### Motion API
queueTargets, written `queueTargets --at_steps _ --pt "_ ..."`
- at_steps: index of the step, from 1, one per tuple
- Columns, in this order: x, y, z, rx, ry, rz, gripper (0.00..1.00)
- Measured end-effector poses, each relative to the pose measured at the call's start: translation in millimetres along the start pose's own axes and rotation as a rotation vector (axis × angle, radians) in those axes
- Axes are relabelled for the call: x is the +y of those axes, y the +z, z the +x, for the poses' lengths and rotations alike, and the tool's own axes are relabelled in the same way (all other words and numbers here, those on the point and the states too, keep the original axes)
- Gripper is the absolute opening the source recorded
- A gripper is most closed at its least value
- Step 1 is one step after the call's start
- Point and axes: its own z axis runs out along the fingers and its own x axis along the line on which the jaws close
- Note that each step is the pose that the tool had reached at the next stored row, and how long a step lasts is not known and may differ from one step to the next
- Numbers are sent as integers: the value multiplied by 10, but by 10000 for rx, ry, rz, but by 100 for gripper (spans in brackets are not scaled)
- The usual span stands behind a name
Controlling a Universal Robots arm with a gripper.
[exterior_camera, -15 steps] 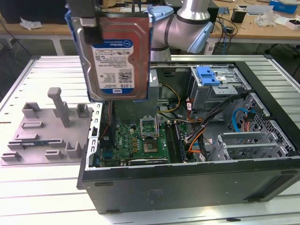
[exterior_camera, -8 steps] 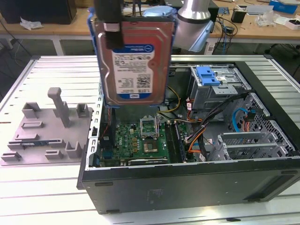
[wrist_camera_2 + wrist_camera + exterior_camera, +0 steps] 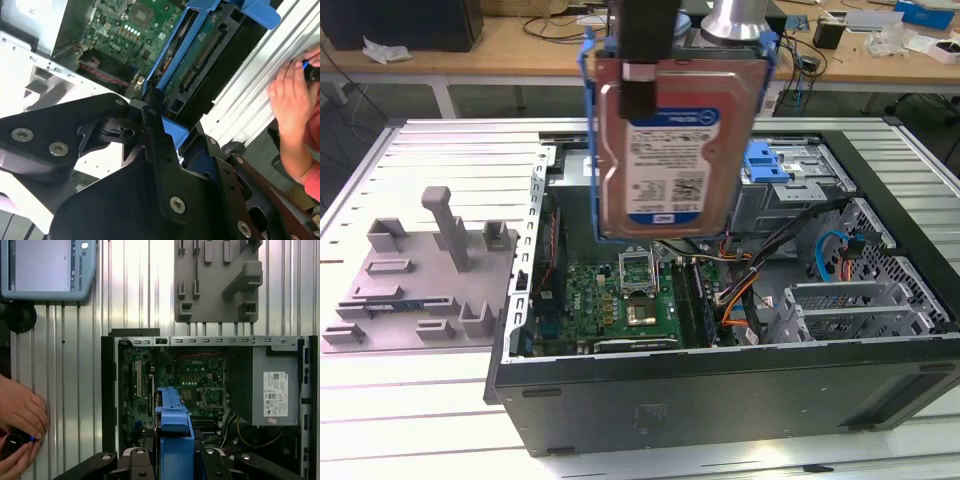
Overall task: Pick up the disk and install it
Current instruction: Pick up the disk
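Fingers (image 3: 638,60): mine, closed on the disk (image 3: 665,150) and gripping it at its upper end, with one black finger lying across the labelled face in the exterior view.

Disk: held upright in the air. Its reddish body and blue-and-white label face the exterior view, and its blue plastic frame shows along the sides. In the first wrist view the disk (image 3: 172,440) shows its blue frame edge-on between my two black fingers (image 3: 125,467), over the green circuit board (image 3: 190,380). In the second wrist view the disk's underside (image 3: 200,50), with its connector row, shows past one finger (image 3: 157,135).

Below: the black computer case (image 3: 720,400) lies on its side with the side panel off, so the board, cables and grey power supply (image 3: 275,390) are exposed. The disk hangs clear of it.

Drive cage (image 3: 800,185): grey metal, inside the case toward the exterior view's right, carrying a blue bracket (image 3: 767,162).

Beside the case, on the exterior view's left, a grey plastic fixture (image 3: 420,290) with upright pegs rests on the ribbed metal counter (image 3: 420,420). On the counter a person's hand (image 3: 20,415) rests on a small dark object (image 3: 12,445), near a grey screen unit (image 3: 45,270).
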Motion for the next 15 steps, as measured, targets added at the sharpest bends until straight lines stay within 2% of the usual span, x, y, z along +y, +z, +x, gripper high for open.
queueTargets --at_steps 3,4,8,9,11,15 --pt "-150 0 52 -3 0 0 36" --pt "-235 1 81 -5 0 0 36" --pt "-484 2 161 -9 -2 0 36" --pt "-522 2 173 -9 -2 0 36" --pt "-560 2 182 -10 -3 0 36" --pt "-570 2 182 -9 -4 0 36"
